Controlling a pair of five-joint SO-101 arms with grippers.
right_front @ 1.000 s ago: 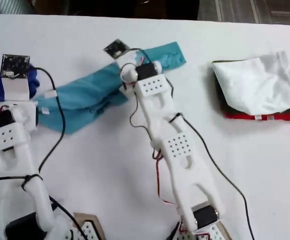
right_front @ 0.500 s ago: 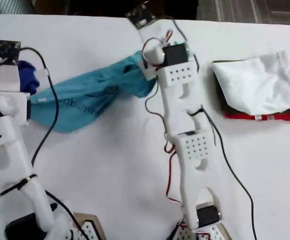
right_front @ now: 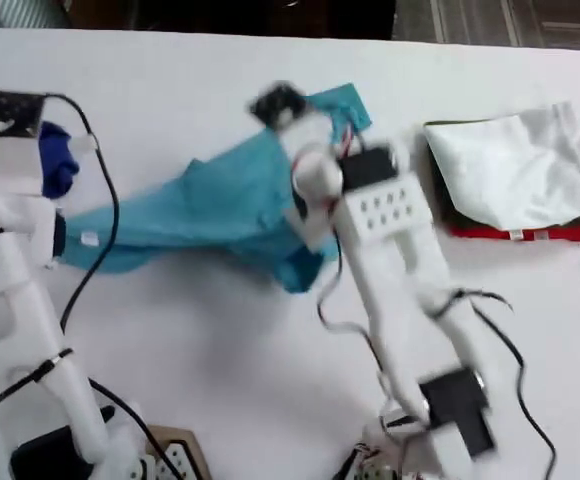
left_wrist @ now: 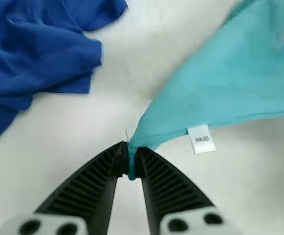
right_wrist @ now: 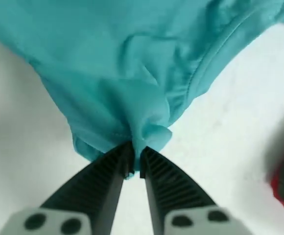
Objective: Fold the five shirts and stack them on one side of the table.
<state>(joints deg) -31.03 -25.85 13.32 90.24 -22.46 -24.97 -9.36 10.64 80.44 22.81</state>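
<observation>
A teal shirt lies stretched across the middle of the table between both arms. My left gripper is shut on one corner of the teal shirt, near its white label. My right gripper is shut on a bunched fold of the teal shirt. In the high view the left arm stands at the left edge and the right arm reaches in from the front centre. A dark blue shirt lies crumpled beside the left gripper. A stack of folded shirts, white on top and red below, sits at the right.
Black cables trail from both arms over the table. The arm bases stand at the front edge. Bare white tabletop lies between the arms and along the far side.
The right arm swung back toward the front, dragging its hold on the teal shirt with it; the shirt now spreads wider. The left arm kept its grip and barely shifted.
</observation>
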